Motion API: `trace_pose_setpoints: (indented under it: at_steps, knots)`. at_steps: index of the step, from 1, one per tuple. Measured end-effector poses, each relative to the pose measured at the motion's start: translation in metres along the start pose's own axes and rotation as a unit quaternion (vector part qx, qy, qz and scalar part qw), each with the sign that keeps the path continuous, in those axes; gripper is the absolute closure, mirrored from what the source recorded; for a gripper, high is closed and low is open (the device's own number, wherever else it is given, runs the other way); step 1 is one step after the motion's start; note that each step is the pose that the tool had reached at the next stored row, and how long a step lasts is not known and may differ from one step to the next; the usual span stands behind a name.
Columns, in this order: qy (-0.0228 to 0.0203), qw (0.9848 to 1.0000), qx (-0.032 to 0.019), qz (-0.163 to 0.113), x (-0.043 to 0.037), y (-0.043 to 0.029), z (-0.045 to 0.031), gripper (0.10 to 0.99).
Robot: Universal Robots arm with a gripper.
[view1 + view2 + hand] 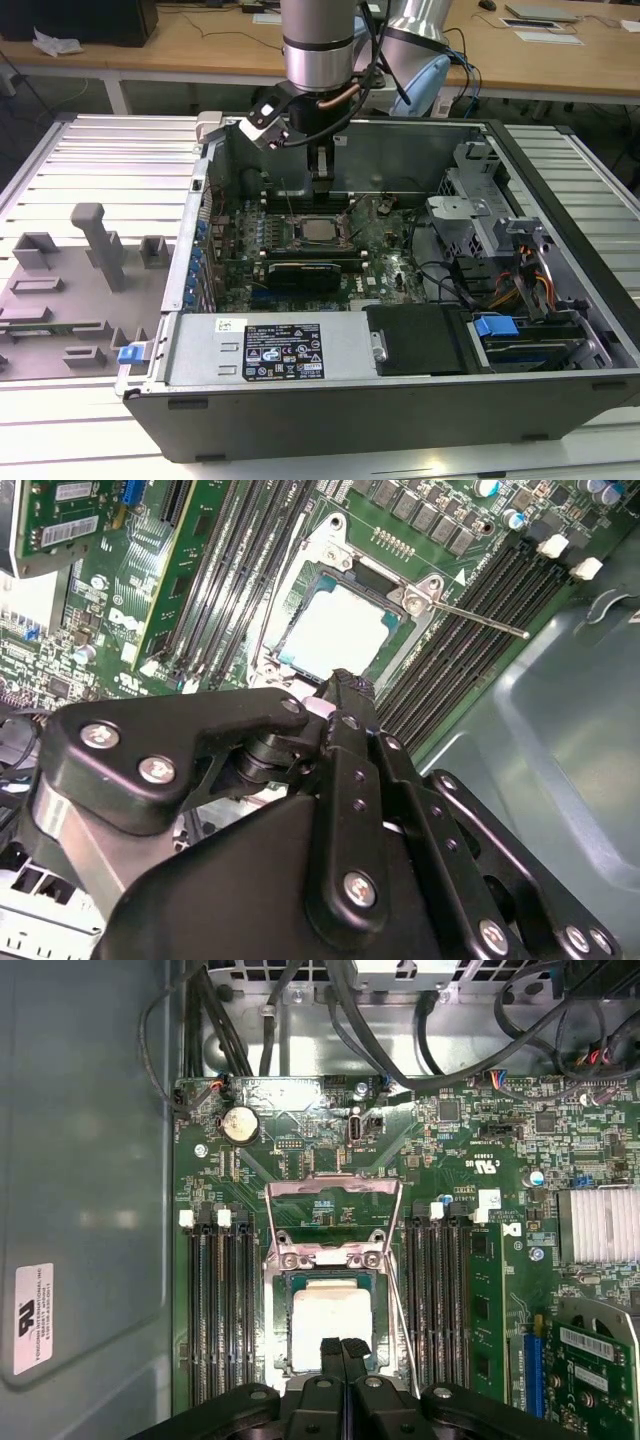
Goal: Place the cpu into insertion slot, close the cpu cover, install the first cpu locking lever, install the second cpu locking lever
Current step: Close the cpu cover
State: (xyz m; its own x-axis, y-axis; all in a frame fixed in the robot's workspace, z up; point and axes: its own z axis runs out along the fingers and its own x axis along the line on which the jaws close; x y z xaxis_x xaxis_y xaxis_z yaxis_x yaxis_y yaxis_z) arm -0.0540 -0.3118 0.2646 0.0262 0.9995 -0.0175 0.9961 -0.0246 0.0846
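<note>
Silvery cpu (330,1322) sat in the insertion slot (279,1310), with the cpu cover (333,1210) lying open just beside it. The gripper (343,1345), pinched together on nothing, hung near the chip's edge. Closing the cover was apparently the step in hand.

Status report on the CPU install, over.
Gripper shut, empty, tips over the cpu edge, contact unclear. Cpu seated in the insertion slot. Cpu cover open; locking lever looks unlatched. Nothing in the way.
</note>
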Motion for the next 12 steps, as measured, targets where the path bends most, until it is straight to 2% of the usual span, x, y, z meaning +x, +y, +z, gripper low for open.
trace_pose_setpoints:
  at_steps: [6,10,12]
  knots:
    - [0.0005,1.0000,0.0001,0.000,0.0000,0.0004,-0.0008,0.980]
    - [0.0006,1.0000,0.0013,0.000,0.0003,0.0106,0.0002,0.980]
    - [0.0006,1.0000,0.0027,0.000,0.0005,0.0202,0.0010,0.980]
